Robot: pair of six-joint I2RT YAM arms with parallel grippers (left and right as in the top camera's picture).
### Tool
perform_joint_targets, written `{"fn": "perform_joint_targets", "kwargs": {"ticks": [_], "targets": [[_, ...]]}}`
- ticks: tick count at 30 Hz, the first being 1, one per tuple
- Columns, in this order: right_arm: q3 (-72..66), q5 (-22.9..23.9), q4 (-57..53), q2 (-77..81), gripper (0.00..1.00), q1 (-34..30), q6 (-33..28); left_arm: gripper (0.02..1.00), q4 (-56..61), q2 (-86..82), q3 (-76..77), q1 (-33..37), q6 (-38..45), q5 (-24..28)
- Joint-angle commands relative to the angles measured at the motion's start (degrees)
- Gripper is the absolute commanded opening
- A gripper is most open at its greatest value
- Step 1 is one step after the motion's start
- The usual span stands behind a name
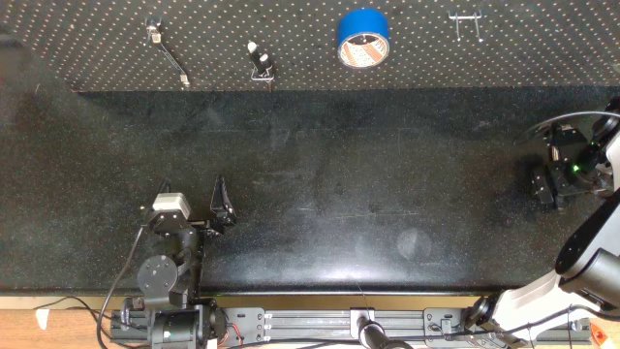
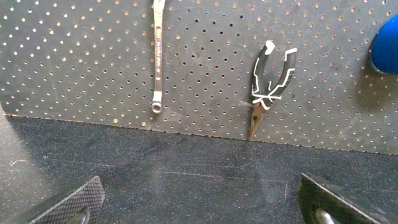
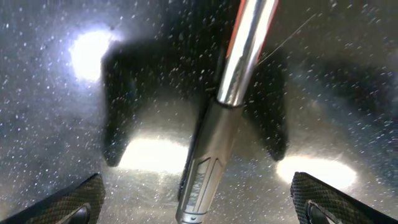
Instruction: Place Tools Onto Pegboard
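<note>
Chrome tool (image 3: pixel 231 74): lies flat on the black table (image 1: pixel 387 174), straight between the fingers (image 3: pixel 65 200) of your right gripper (image 1: pixel 560 173). You see a bright round shaft running into a thicker handle. It is not yet on the pegboard (image 1: pixel 87 39).
Right jaws: spread wide, one finger on either side of the tool, neither touching it.
Right arm: your gripper sits low over the table's right end, well apart from the pegboard.
Left jaws: wide apart, with nothing between them.
Left arm: your left gripper (image 2: pixel 199 210) is near the table's front left and faces the pegboard.
Hung already: a wrench (image 2: pixel 158 56) hangs upright and pliers (image 2: pixel 269 87) hang nose down to its right. A blue tape roll (image 1: pixel 363 39) is farther right, and a bare hook (image 1: pixel 466 24) is beyond that.
View against view: the right wrist view gives you the tool close up, while from above the gripper sits over that spot. The left wrist view gives you the wrench and pliers face on, while the top view foreshortens them.
Cut off: the shaft end of the tool runs out of the right wrist view, so you cannot tell what kind it is. The left wrist view clips the tape roll at its edge.
Writing: there are engraved marks on the tool's handle and print inside the tape roll, neither readable.
</note>
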Motion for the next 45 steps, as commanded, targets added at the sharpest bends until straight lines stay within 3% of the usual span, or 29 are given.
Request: {"fn": "perform_joint_targets", "kwargs": {"ticks": [1, 11, 12, 14, 19, 26, 31, 45], "targets": [[0.1, 0.1, 0.5, 1.5, 0.978, -0.2, 2.2, 0.996, -0.4, -0.5, -0.1, -0.3, 0.7, 0.4], [0.1, 0.1, 0.9, 1.7, 0.976, -0.2, 3.2, 0.996, -0.4, -0.5, -0.1, -0.3, 0.7, 0.4], [0.1, 0.1, 1.2, 1.7, 0.858, -0.2, 4.2, 0.998, -0.4, -0.5, -0.1, -0.3, 0.7, 0.4], [0.1, 0.1, 1.5, 1.7, 0.759, -0.2, 5.5, 0.996, -0.4, -0.5, -0.1, -0.3, 0.7, 0.4], [0.1, 0.1, 1.7, 1.7, 0.579, -0.2, 7.4, 0.998, -0.4, -0.5, -0.1, -0.3, 0.7, 0.4], [0.1, 0.1, 1.9, 1.7, 0.437, -0.2, 11.7, 0.996, -0.4, -0.5, -0.1, -0.3, 0.7, 0.4], [0.1, 0.1, 1.9, 1.7, 0.246, -0.2, 11.9, 0.996, -0.4, -0.5, -0.1, -0.3, 0.7, 0.4], [0.1, 0.1, 3.0, 1.7, 0.187, -0.2, 11.9, 0.996, -0.4, -0.5, -0.1, -0.3, 0.7, 0.4]]}}
